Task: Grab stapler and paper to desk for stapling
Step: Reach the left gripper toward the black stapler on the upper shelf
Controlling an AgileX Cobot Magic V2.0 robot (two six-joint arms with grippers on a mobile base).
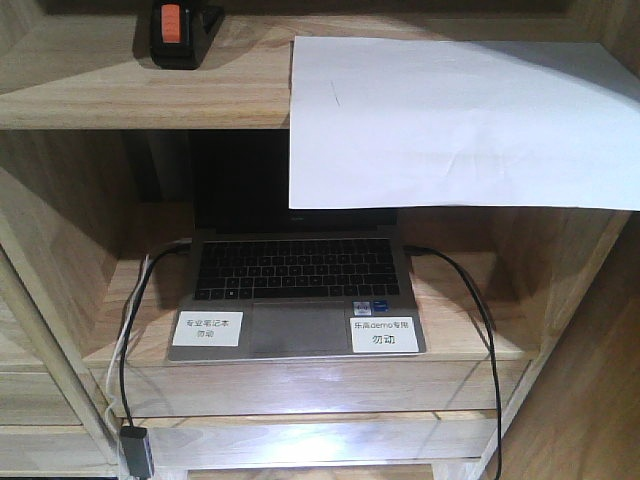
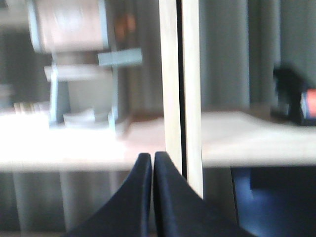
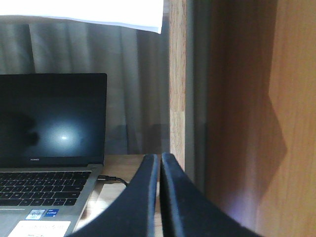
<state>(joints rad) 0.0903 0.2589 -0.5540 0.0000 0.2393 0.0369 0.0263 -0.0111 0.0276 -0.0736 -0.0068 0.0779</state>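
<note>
The black stapler point(image 1: 180, 33) with an orange-red patch stands on the upper shelf at the far left; it also shows blurred at the right edge of the left wrist view point(image 2: 299, 100). The white paper point(image 1: 450, 120) lies on the same shelf at the right, its front part hanging over the shelf edge; its corner shows at the top of the right wrist view point(image 3: 98, 12). The desk is out of view. My left gripper point(image 2: 151, 157) is shut and empty in front of a shelf upright. My right gripper point(image 3: 160, 158) is shut and empty beside the laptop. Neither gripper shows in the front view.
An open laptop point(image 1: 295, 285) with two white labels sits in the lower compartment of the wooden shelving unit point(image 1: 60, 260), with black cables point(image 1: 490, 340) on both sides. A vertical wooden upright point(image 3: 177, 84) and side panel point(image 3: 261, 118) stand close to my right gripper.
</note>
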